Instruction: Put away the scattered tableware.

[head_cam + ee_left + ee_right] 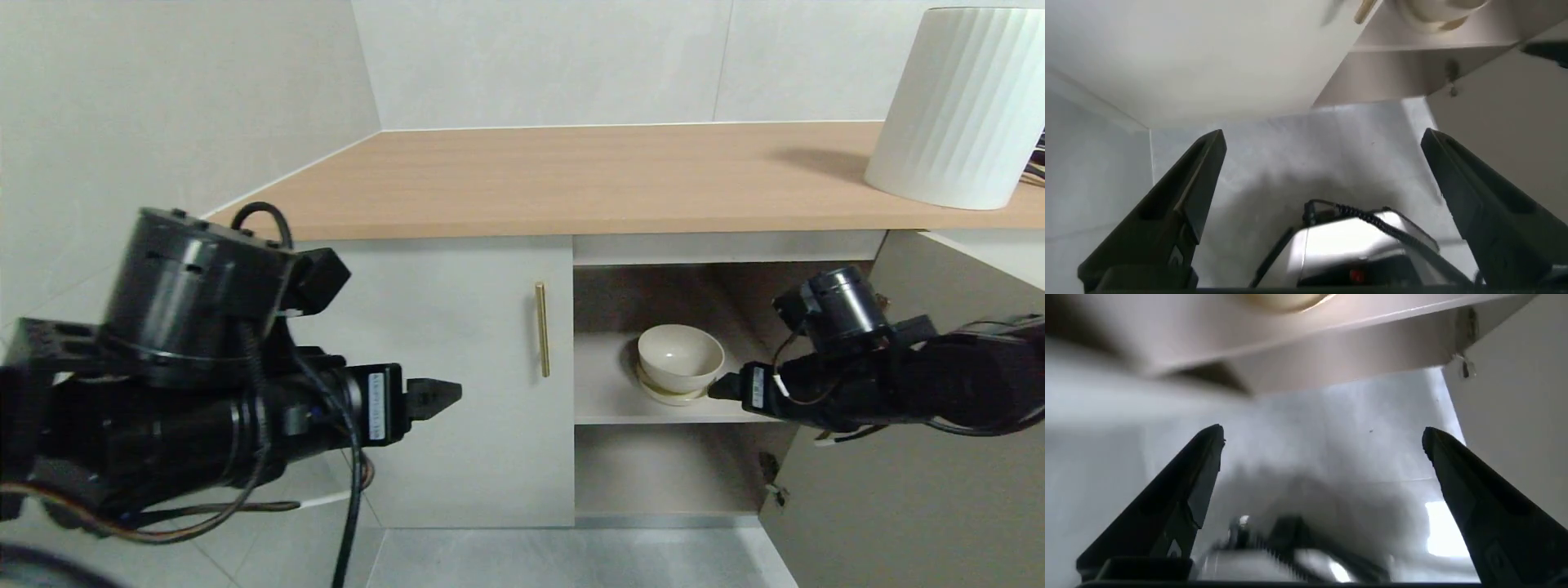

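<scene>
The left gripper (439, 397) hangs in front of the cabinet (571, 249), level with the middle of its closed door (457, 343) and to the left of that door's slim brass handle (541, 329). From the wrist view its two dark fingers (1176, 212) are spread wide with the pale floor at the cabinet's foot and a white device with a black cable in view between them, and they touch nothing. To the right of the handle the cabinet stands open, and on its shelf (604, 404) sits the bowl (680, 355), upright and toward the front of the shelf. It is a plain cream bowl, round and deep, glossy inside and empty, and it rests on a saucer (663, 395) of the same cream colour whose rim peeks out beneath it. The right gripper (715, 389) comes in from the cabinet's right side at shelf height, its tip just beside the right edge of the saucer and under the bowl's rim. I cannot tell whether it touches either one. Its fingers (1176, 506) are likewise spread wide and hold nothing. The cabinet's other door (898, 506) is swung out to the right, beneath that arm. On the wooden counter (571, 180) above the cabinet, at its far right end, stands a white ribbed cylinder (959, 106).
</scene>
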Robot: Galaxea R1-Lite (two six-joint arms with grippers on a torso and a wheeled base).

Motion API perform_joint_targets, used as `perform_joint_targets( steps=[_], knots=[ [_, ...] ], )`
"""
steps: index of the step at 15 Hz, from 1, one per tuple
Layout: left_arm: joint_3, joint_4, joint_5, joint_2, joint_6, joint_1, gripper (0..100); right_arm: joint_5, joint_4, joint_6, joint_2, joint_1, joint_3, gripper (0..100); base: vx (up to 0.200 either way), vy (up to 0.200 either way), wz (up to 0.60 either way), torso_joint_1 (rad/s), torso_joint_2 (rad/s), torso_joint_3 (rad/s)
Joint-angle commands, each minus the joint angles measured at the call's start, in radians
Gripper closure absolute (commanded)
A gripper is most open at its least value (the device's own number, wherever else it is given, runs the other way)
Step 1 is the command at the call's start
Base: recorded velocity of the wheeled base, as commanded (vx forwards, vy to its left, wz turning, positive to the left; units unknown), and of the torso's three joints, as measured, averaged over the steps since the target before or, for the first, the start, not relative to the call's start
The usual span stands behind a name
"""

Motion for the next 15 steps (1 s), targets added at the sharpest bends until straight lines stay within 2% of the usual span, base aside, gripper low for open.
perform_joint_targets(
  steps=[1, 3, 5, 14, 15],
  knots=[
    [0.082, 0.016, -0.004, -0.167, -0.001, 0.011, 0, 0.036, 0.140, -0.054, -0.347, 0.096, 0.112, 0, 0.000, 0.000, 0.00, 0.000, 0.00, 0.000],
    [0.120, 0.012, -0.010, -0.209, 0.000, 0.034, 0, 0.032, 0.242, -0.055, -0.447, 0.152, 0.110, 0, 0.000, 0.000, 0.00, 0.000, 0.00, 0.000],
    [0.117, 0.012, -0.013, -0.218, 0.002, 0.057, 0, 0.037, 0.305, -0.055, -0.522, 0.158, 0.129, 0, 0.000, 0.000, 0.00, 0.000, 0.00, 0.000],
    [0.119, 0.013, -0.013, -0.215, -0.004, 0.075, 0, 0.022, 0.313, -0.058, -0.505, 0.177, 0.130, 0, 0.000, 0.000, 0.00, 0.000, 0.00, 0.000],
    [0.119, 0.013, -0.013, -0.218, -0.004, 0.074, 0, 0.019, 0.318, -0.058, -0.507, 0.181, 0.132, 0, -0.200, 0.000, 0.00, 0.007, 0.00, 0.002]
  ],
)
